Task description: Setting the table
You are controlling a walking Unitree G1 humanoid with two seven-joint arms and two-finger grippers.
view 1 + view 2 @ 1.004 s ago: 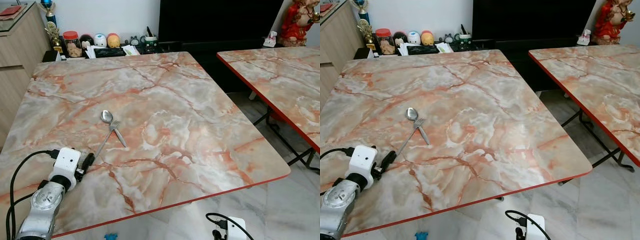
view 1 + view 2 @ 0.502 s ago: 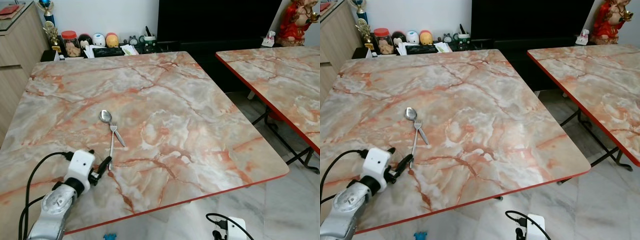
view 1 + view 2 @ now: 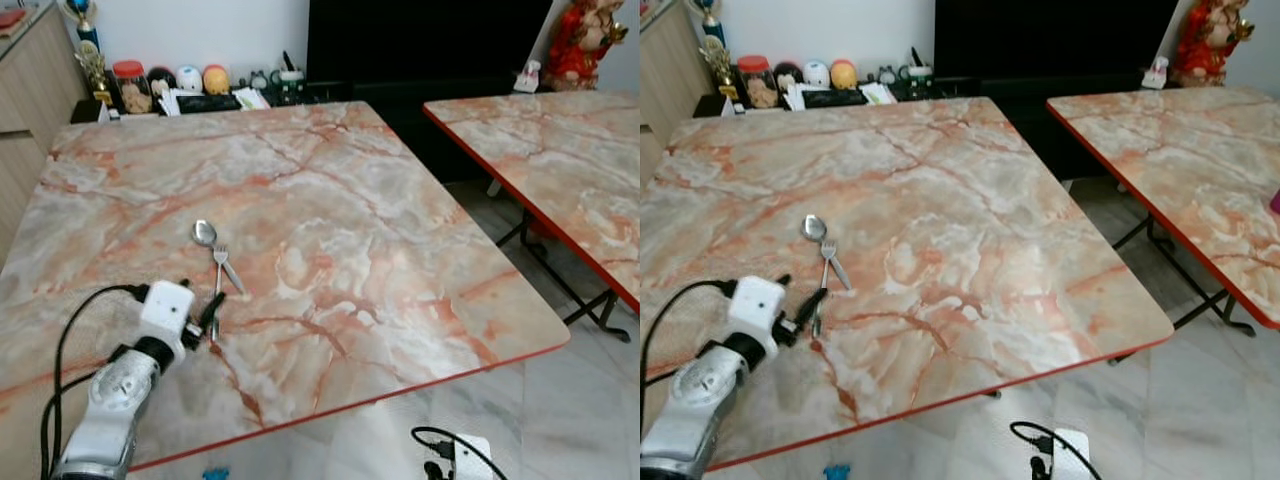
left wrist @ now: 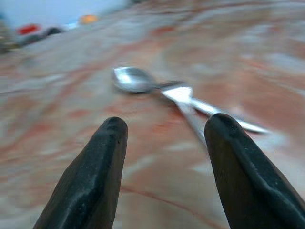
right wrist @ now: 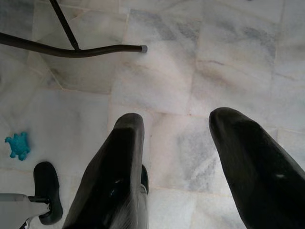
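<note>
A silver spoon [image 3: 206, 234] and a fork [image 3: 218, 272] lie crossed on the marble-patterned table [image 3: 400, 200], left of its middle. My left gripper [image 3: 211, 314] hovers low over the near end of the fork's handle. In the left wrist view its two black fingers [image 4: 97, 171] stand apart, open, with nothing held. The spoon [image 4: 133, 78] and fork [image 4: 183, 94] lie just ahead of them, and the fork's handle runs toward one finger. My right gripper [image 5: 176, 119] hangs open over the tiled floor, below the table's near edge.
A second marble table [image 3: 560, 150] stands to the right across a narrow gap. Jars and small ornaments [image 3: 180, 85] line a low shelf behind the table, and a wooden cabinet [image 3: 25, 110] stands at the far left. A blue toy [image 5: 18, 145] and a table leg [image 5: 71, 50] are on the floor.
My left gripper has moved right and forward along the table to the fork's handle. The fork has swung from slanting to nearly straight. The camera has shifted slightly.
</note>
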